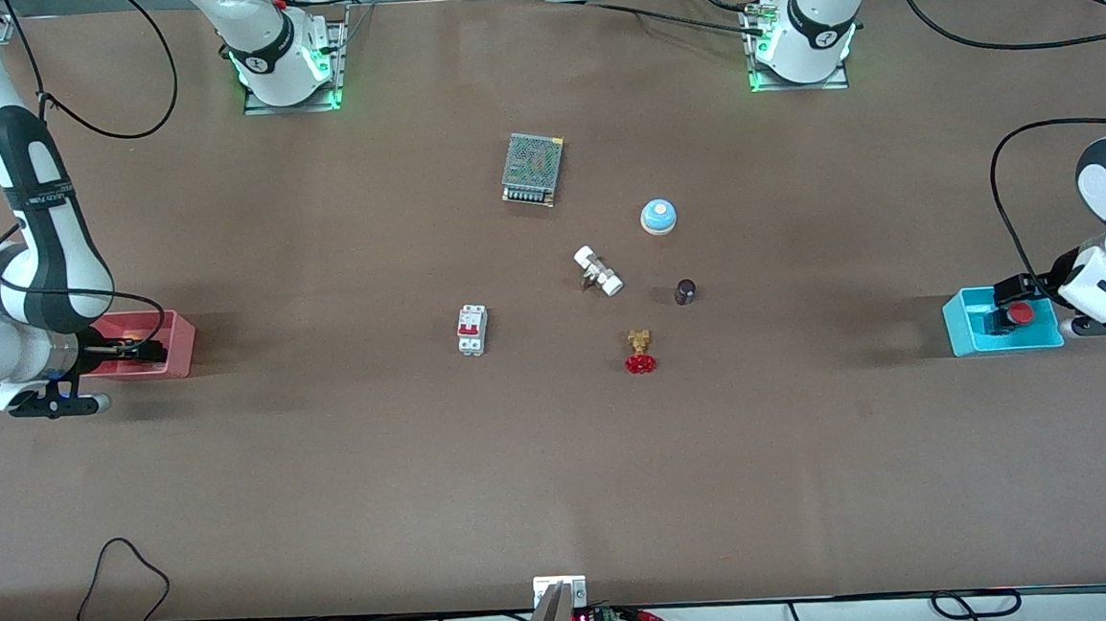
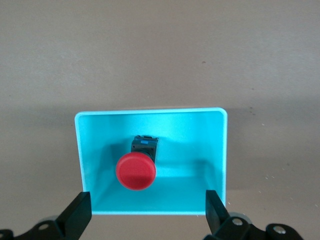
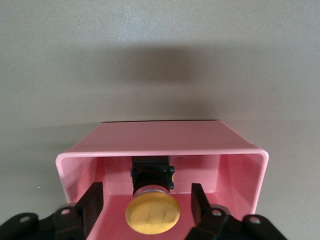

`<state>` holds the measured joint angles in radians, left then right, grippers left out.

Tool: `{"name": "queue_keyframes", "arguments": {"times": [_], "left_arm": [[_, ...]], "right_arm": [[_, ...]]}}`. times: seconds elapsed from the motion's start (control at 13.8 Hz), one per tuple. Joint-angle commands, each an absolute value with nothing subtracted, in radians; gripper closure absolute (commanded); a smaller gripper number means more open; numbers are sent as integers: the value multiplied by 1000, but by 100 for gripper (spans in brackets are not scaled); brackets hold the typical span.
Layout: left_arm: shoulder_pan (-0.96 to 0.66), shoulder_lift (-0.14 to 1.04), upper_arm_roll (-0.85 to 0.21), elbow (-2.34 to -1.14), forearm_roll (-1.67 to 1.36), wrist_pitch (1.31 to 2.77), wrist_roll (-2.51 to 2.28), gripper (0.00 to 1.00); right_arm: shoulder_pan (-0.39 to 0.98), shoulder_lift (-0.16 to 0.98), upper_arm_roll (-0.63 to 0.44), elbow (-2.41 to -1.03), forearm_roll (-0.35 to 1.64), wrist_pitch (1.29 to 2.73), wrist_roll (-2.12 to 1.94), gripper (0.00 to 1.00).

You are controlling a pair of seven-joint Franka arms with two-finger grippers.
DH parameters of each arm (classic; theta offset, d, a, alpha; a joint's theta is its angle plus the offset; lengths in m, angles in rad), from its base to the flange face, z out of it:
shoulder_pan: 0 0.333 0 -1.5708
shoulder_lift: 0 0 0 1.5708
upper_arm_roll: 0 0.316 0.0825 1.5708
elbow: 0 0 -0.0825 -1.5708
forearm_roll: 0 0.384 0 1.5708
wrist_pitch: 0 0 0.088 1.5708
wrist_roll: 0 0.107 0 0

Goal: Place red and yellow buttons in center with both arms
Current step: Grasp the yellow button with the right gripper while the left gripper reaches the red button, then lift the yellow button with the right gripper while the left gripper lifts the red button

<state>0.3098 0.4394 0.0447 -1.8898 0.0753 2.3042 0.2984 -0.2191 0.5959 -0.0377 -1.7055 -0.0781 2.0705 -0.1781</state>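
I see my left gripper spread over the blue bin holding the red button; right gripper spread astride the yellow button (pink bin), brown table.

1. The orange-yellow mushroom-head push button in the open pink plastic bin cannot be made out in the front view, where the right pincer covers it.
2. The left pincer is cut off by the left wrist view's edge, only its fingertips showing.
3. The small dark cylinder on the worktop is too small to identify.
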Motion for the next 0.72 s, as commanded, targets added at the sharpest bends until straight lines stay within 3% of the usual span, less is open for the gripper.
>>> {"name": "queue_keyframes", "arguments": {"times": [0.0,0.22,0.51,0.58,0.65], "left_arm": [[345,474,38,-1888,92,2347,313,0],[348,505,38,-1888,92,2393,313,1],[347,526,38,-1894,92,2399,302,22],[344,526,37,-1894,92,2398,302,22],[344,526,37,-1894,92,2398,302,31]], "right_arm": [[-236,595,-23,-1713,-60,2080,-202,32],[-236,595,-23,-1713,-61,2080,-213,41],[-235,594,-23,-1712,-63,2080,-216,52],[-235,594,-23,-1712,-63,2080,-219,52],[-235,594,-23,-1712,-63,2079,-230,56]]}}
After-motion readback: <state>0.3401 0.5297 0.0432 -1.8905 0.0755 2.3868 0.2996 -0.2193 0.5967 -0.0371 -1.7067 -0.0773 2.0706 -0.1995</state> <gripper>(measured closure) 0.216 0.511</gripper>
